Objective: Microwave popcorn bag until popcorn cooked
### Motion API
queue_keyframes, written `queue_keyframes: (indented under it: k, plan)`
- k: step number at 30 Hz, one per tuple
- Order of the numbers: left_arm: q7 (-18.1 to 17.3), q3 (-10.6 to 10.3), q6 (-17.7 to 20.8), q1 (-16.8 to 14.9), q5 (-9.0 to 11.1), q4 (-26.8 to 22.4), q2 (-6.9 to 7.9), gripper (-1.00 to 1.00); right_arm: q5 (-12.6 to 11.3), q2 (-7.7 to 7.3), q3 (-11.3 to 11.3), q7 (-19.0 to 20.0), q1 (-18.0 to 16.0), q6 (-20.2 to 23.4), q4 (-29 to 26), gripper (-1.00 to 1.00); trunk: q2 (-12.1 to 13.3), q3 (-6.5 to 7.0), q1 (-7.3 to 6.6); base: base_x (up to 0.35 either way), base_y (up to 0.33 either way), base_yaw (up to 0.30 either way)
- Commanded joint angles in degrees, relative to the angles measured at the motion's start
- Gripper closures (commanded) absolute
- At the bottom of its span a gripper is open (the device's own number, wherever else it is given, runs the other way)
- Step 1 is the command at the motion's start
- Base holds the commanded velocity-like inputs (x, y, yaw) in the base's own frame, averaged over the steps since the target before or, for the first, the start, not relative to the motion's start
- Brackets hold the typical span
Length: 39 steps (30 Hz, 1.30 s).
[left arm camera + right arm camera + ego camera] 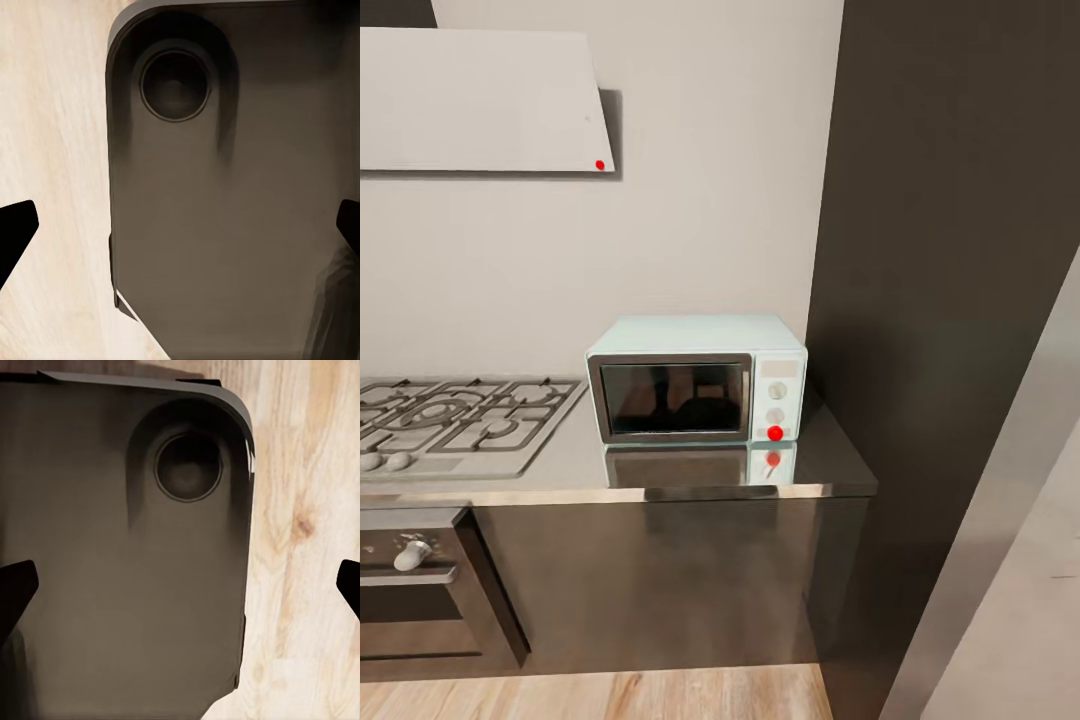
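Observation:
The pale mint-blue microwave [697, 380] stands on the grey shiny countertop [575, 458], near its right end, against the wall. Its dark glass door is shut, and a red dot sits under the white knobs at its right. The popcorn bag and the popcorn are out of view. In the left wrist view my left gripper [184, 225] is open, its dark fingertips [16, 229] wide apart, hanging over my own dark base and the wooden floor. The right gripper [184, 585] is open in the same way, with nothing between its fingers [16, 585].
A grey gas hob [455, 420] lies left of the microwave, with a black built-in oven [415, 590] below it and a pale hood [480, 100] above. A tall dark cabinet [940, 300] bounds the worktop's right end. Wooden floor [660, 695] runs before the cabinets.

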Motion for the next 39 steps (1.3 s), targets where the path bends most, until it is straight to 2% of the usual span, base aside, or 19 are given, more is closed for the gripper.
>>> queue_keyframes:
  k: [1,9,12,14,15,20,21,23,25,28,29,31,34,39]
  plan:
    - [0.03,0.04,-0.05,-0.01,0.15,-0.02,0.0,-1.0,0.05,-0.03,0.06,-0.01,-0.01,-0.16,0.01,-1.0,-0.03,-0.05,0.0,0.0,0.0,0.0]
    - [0.03,0.04,-0.03,-0.01,0.13,-0.02,0.0,-1.0,0.16,0.06,-0.08,-0.11,-0.02,-0.03,-0.17,-1.0,-0.03,-0.05,0.0,0.0,0.0,0.0]
    - [0.03,0.04,-0.03,-0.01,0.12,-0.02,0.0,-1.0,1.34,0.38,0.43,-0.75,-0.03,0.39,-5.93,-1.0,-0.03,-0.05,0.0,0.0,0.0,0.0]
    - [0.03,0.04,-0.05,-0.01,0.1,-0.02,0.0,-1.0,2.35,0.5,0.58,-0.83,-0.03,1.38,-10.92,-1.0,-0.03,-0.05,0.0,0.0,0.0,0.0]
    - [0.03,0.04,-0.04,-0.01,0.13,-0.02,0.0,-1.0,3.24,0.59,0.7,-0.84,-0.03,3.55,-15.09,-1.0,-0.03,-0.05,0.0,0.0,0.0,0.0]
    - [0.03,0.1,-0.1,-0.01,0.11,-0.02,-0.02,-1.0,5.01,1.13,0.77,-0.81,-0.02,17.84,-34.24,-1.0,-0.03,-0.05,0.0,0.0,0.0,0.0]
    - [0.03,0.12,-0.1,-0.01,0.12,-0.02,-0.04,-1.0,5.08,1.19,0.8,-0.81,-0.03,21.85,-40.26,-1.0,-0.03,-0.05,0.0,0.0,0.0,0.0]
    - [0.03,0.12,-0.1,-0.01,0.1,-0.02,-0.06,-1.0,5.06,1.23,0.82,-0.62,-0.03,26.99,-48.96,-1.0,-0.03,-0.05,0.0,0.0,0.0,0.0]
    - [0.03,0.13,-0.1,-0.01,0.13,-0.02,-0.04,-1.0,5.0,1.25,0.99,-0.43,-0.03,34.38,-63.75,-1.0,-0.03,-0.05,0.0,0.0,0.0,0.0]
    - [0.04,0.13,-0.1,-0.01,0.13,-0.02,-0.04,-1.0,4.96,1.25,1.24,-0.41,-0.03,41.71,-78.8,-1.0,-0.03,-0.05,0.0,0.0,0.0,0.0]
    - [0.07,0.13,-0.1,-0.01,0.12,-0.02,-0.02,-1.0,5.0,1.25,1.74,-0.42,-0.03,43.21,-81.52,-1.0,-0.03,-0.05,0.0,0.0,0.0,0.0]
    - [0.11,0.13,-0.1,-0.01,0.11,-0.02,-0.04,-1.0,5.11,1.24,4.22,-0.71,-0.03,45.27,-86.25,-1.0,-0.03,-0.05,0.0,0.0,0.0,0.0]
    - [0.12,0.13,-0.1,-0.01,0.13,-0.02,-0.01,-1.0,5.15,1.49,5.69,-0.95,-1.0,45.69,-88.88,-1.0,-0.03,-0.05,0.0,0.0,0.0,0.0]
    - [0.02,0.07,-0.1,-0.01,0.09,-0.02,-0.15,-1.0,5.12,5.1,6.16,-1.24,-10.57,45.78,-89.42,-1.0,-0.03,-0.05,0.0,0.0,0.0,0.0]
